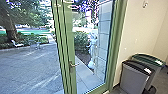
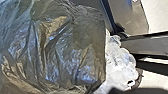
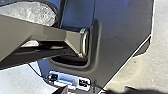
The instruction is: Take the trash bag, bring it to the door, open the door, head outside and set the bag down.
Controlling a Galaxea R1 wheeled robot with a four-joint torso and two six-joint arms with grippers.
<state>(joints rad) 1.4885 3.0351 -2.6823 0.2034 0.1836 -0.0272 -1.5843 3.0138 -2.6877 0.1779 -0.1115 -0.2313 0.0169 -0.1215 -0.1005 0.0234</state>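
Trash bag [image 2: 57, 47] cut off, statue [image 1: 93, 50] blurred behind door glass [image 1: 81, 41]

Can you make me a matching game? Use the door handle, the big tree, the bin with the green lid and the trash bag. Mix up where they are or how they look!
Things:
1. door handle
2. big tree
3. green-lidded bin
4. trash bag

Places and looks:
A. wrinkled and shiny
B. on the green door frame
C. next to a dark-lidded bin
D. outside, by the paved yard

Right pairs: 1-B, 2-D, 3-C, 4-A
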